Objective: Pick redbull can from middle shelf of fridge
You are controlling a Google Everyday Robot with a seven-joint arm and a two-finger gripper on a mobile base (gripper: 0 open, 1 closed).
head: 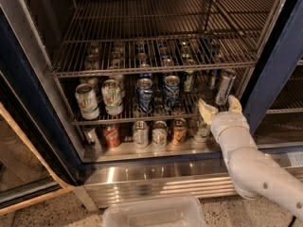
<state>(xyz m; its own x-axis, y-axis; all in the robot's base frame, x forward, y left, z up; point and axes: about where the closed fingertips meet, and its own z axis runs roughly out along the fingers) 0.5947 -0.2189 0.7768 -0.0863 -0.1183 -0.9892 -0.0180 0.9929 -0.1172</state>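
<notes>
The redbull can (224, 86) stands upright at the right end of the middle shelf (123, 121), set back from that shelf's front rail and close to the fridge (277, 65) frame on that side. The claw (219, 106) hovers just in front of the shelf's right end, at about rail height, with both fingers spread wide and nothing between them; the can shows above the gap, untouched. Handling judgement: a slim metal can is stiff along its axis but thin-walled, so excess squeeze may dent it. If full, it is fairly heavy for its width. A chilled can is probably smooth and possibly damp, so expect low friction. Its narrow base on parallel wire rods makes it easy to tip, so avoid nudging it with a fingertip on approach. Take hold across the cylindrical body at mid-height, one finger on each side, below the tapered top. The wider blue-and-silver cans (170, 91) stand further left on the same shelf, apart from the target.
</notes>
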